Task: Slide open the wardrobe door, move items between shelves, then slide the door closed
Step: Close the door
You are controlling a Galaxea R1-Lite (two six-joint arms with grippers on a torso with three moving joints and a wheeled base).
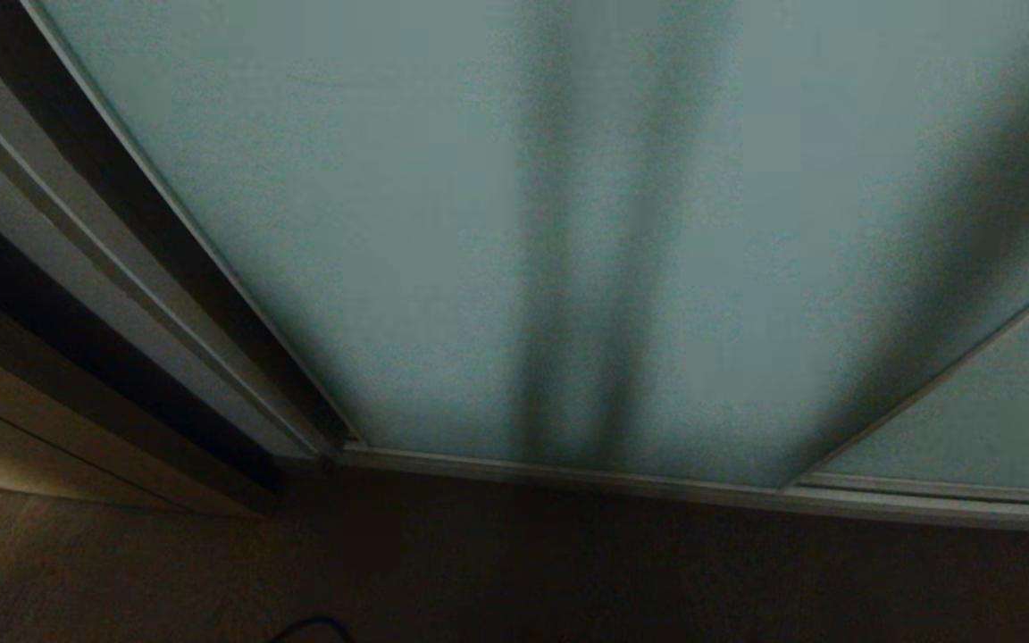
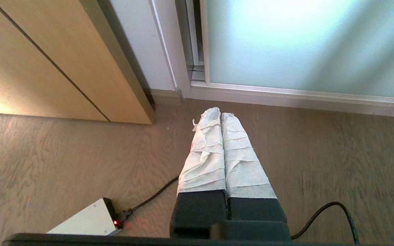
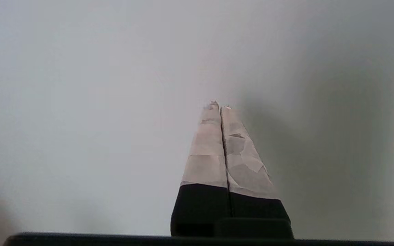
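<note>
The sliding wardrobe door (image 1: 443, 223) fills the head view, a pale teal frosted panel in a thin silver frame, standing slightly open at the left jamb. Neither arm shows in the head view. My right gripper (image 3: 220, 106) is shut, its taped fingers pressed together with nothing between them, the tips close to the frosted door panel (image 3: 80, 102). My left gripper (image 2: 220, 114) hangs shut and empty low over the wooden floor, near the door's bottom rail (image 2: 286, 97). The items and the shelves are hidden behind the door.
A second frosted panel (image 1: 979, 420) overlaps at the right. A wooden cabinet side (image 2: 46, 68) stands left of the wardrobe frame. On the floor lie a small white box with a red light (image 2: 87, 222) and black cables (image 2: 333, 212).
</note>
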